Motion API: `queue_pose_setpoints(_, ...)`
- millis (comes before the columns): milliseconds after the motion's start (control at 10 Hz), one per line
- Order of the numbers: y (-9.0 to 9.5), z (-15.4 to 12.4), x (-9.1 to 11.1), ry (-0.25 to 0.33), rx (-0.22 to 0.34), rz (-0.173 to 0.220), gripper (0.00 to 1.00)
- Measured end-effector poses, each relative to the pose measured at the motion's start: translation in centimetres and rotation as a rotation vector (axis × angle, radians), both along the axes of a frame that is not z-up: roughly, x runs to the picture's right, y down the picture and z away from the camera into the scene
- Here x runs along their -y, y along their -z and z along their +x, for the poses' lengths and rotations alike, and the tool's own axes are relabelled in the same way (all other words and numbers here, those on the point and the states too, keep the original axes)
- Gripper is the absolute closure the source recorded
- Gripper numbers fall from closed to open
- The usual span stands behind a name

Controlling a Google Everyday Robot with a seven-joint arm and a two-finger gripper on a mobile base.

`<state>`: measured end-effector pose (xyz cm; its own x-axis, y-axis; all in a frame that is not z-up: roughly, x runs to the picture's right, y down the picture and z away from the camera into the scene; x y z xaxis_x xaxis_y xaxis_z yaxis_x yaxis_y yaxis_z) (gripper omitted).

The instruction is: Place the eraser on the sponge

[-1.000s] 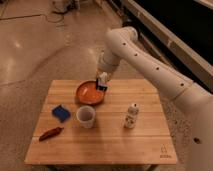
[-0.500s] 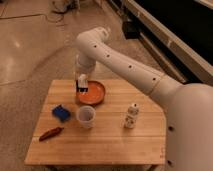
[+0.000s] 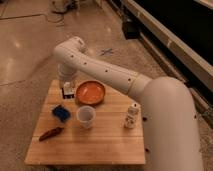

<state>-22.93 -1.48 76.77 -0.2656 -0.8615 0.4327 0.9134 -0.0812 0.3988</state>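
Gripper (image 3: pixel 67 93) position: well above the far part of the surface (image 3: pixel 105 142), just beside the rim of the orange bowl (image 3: pixel 91 93). Its jaws appear clamped on the eraser (image 3: pixel 68 89), a small dark-and-white block seen at the tip. The eraser is therefore carried in the air and is not on the sponge.

Sponge (image 3: pixel 61 113) location: flat on the surface, on the camera side of the gripper and near it, but not directly beneath it. A white cup (image 3: pixel 85 116) stands just beside the sponge, also on the camera side of the gripper. A reddish-brown elongated object (image 3: pixel 51 133) lies beyond the sponge, well apart from the gripper. A small white bottle (image 3: pixel 131 116) stands on the other side of the bowl and cup, also well apart.

Judged state: the eraser is in transit, and placement remains to be done.

Failure risks from this position:
- Offset release. The sponge is small with uneven edges; an eraser set down near an edge is likely to tip off onto the surface.
- High release. The sponge is soft, so a dropped eraser may bounce or roll clear.
- Excess descent. Pressing into the sponge could shift it, since it looks light and unanchored.
- Collision. The bowl rim sits close to the gripper and the cup close to the sponge; a wide or low travel path could knock either.
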Motion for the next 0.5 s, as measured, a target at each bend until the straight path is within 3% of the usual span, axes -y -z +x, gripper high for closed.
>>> queue_pose_setpoints(500, -3.3, -3.3, -3.5, 0.052, -0.02, -0.038, 1.0)
